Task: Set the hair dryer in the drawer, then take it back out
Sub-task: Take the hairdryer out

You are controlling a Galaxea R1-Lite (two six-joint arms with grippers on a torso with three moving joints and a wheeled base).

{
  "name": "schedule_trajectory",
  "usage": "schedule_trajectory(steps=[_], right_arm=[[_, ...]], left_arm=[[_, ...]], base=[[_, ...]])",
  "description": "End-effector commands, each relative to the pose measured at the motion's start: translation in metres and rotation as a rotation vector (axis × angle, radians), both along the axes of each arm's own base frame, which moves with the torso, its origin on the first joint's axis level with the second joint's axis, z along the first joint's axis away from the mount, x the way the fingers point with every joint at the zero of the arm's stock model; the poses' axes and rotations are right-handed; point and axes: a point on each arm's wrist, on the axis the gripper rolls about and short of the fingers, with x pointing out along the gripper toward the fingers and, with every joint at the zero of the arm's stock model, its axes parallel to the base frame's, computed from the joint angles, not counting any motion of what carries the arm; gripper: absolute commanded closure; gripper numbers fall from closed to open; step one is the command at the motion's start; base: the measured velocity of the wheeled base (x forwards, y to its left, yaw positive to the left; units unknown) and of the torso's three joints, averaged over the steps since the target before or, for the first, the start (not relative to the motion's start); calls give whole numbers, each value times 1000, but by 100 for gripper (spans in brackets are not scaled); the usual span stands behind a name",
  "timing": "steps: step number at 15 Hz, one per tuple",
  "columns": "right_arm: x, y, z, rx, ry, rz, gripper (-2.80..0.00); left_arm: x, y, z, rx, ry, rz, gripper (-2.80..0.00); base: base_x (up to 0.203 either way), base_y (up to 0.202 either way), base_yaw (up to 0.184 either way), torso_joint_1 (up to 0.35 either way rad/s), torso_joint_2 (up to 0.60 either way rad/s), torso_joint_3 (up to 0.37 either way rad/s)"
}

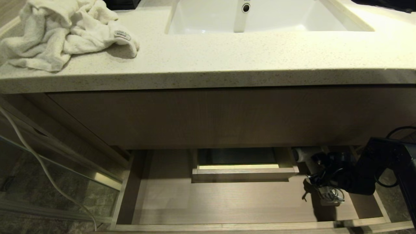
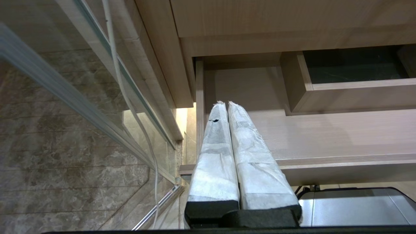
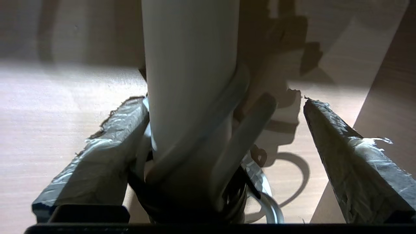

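Hair dryer (image 1: 304, 154) lies at the far right of the open drawer (image 1: 227, 224), its white body pointing back under the cabinet front, its bundled cord (image 1: 330, 194) nearer the front. The right gripper (image 3: 224, 123) is down over it with fingers spread wide; the white handle sits between them, against one finger (image 3: 107, 143) and clear of the other, so nothing is clamped. Whether this is the release or the re-grasp I cannot say. To lift cleanly, I judge the gripper should centre on the handle, close firmly, and rise without snagging the cord or the drawer's right wall. The left gripper (image 2: 227, 105) hangs parked, fingers together, near the drawer's left front corner.
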Motion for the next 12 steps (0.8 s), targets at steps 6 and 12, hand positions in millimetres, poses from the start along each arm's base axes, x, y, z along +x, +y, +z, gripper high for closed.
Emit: schedule_trajectory(steps=[6,12], right_arm=[[5,-1,-4,-11,9,19,0],[-19,5,22,-7,21,18,0]], left_arm=[[0,0,0,0,3,0,0],[0,0,0,0,2,0,0]], base=[[0,0,0,0,0,0],[0,0,0,0,0,0]])
